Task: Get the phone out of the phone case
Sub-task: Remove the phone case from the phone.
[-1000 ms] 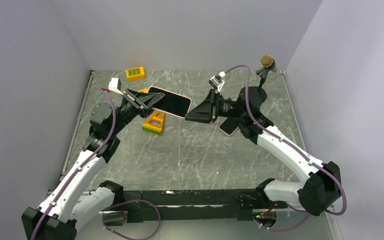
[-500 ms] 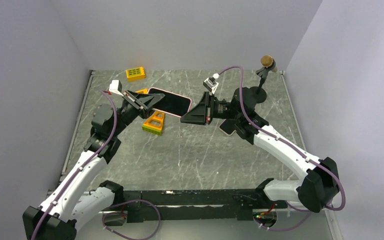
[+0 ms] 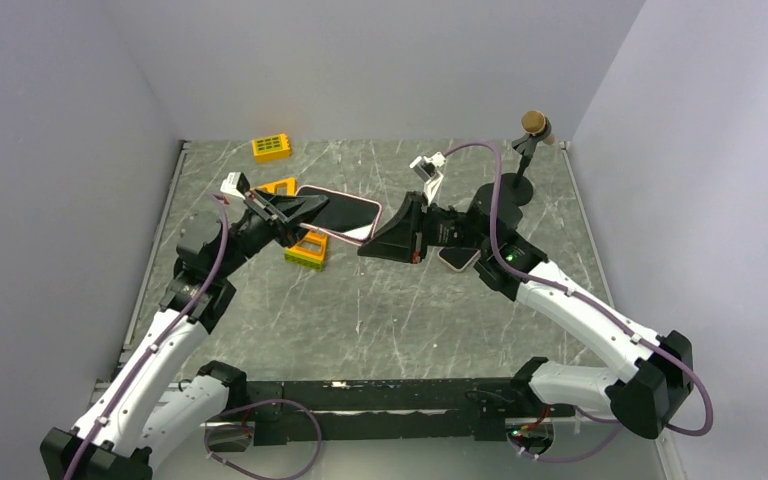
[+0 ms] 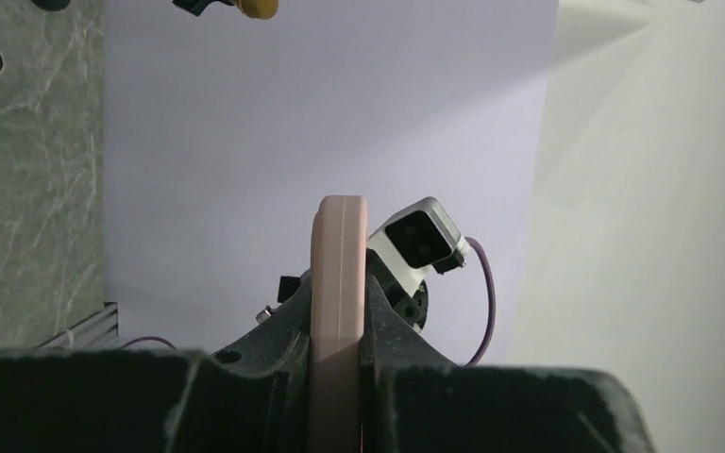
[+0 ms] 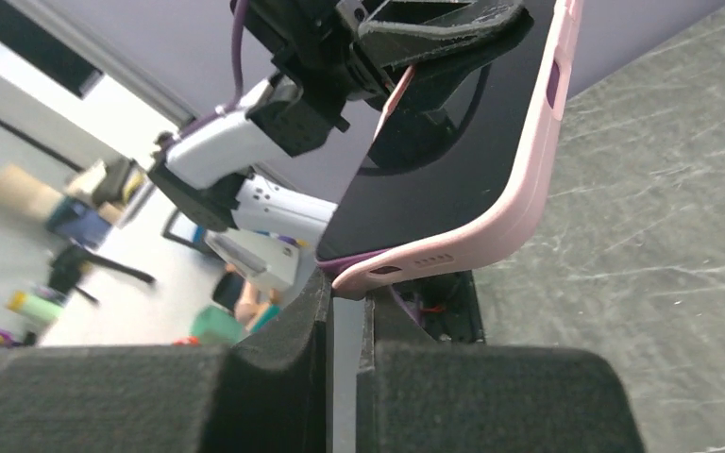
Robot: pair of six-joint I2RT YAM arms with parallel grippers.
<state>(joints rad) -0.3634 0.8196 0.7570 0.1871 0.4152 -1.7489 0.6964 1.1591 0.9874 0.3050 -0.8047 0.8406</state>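
The left gripper is clamping one end of the pink case, holding it screen-up in the air above the table. The phone is sitting inside the case, a purple corner peeking out. The right gripper is pinching the case's far corner, its jaws narrow.

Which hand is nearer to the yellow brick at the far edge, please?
Left. The left hand, gripping the cased phone, sits nearside of the yellow brick; the right hand sits farther right, at the phone's other end.
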